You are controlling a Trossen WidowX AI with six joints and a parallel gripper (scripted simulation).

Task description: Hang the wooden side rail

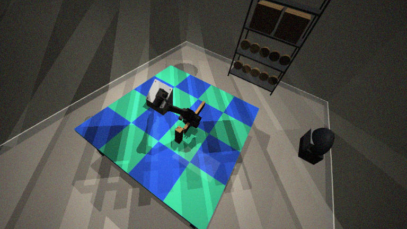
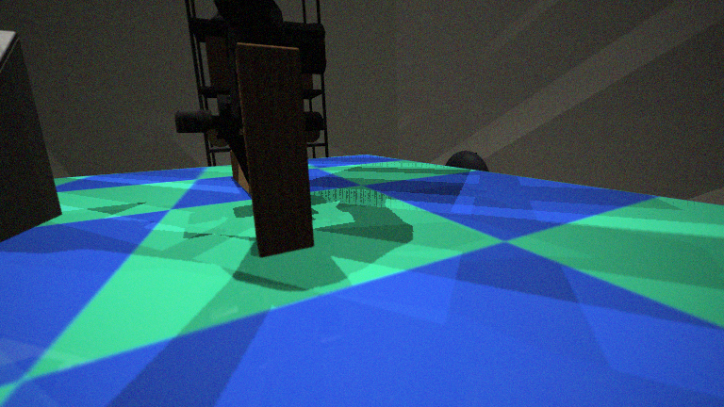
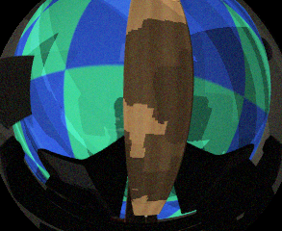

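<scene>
The wooden side rail (image 1: 200, 107) (image 3: 155, 77) runs from the middle of the checkered table (image 1: 186, 190) toward the headboard post (image 1: 178, 138) (image 2: 274, 157), a dark upright wooden block. The rail's near end meets the post's top in the top view. A small part of the rail (image 2: 239, 178) shows left of the post in the exterior view. My gripper (image 1: 189, 121) (image 3: 147, 137) is shut on the rail, one finger on each side, a little back from the post. The hooks, pins and slot are hidden. I cannot tell whether the rail's far end touches the table.
The arm's base box (image 1: 157, 94) (image 2: 21, 141) stands at the table's back left. A metal shelf rack (image 1: 270, 34) (image 2: 317, 88) with boxes and round items stands beyond the table. A dark round object on a block (image 1: 318, 143) (image 2: 466, 159) sits on the floor to the right.
</scene>
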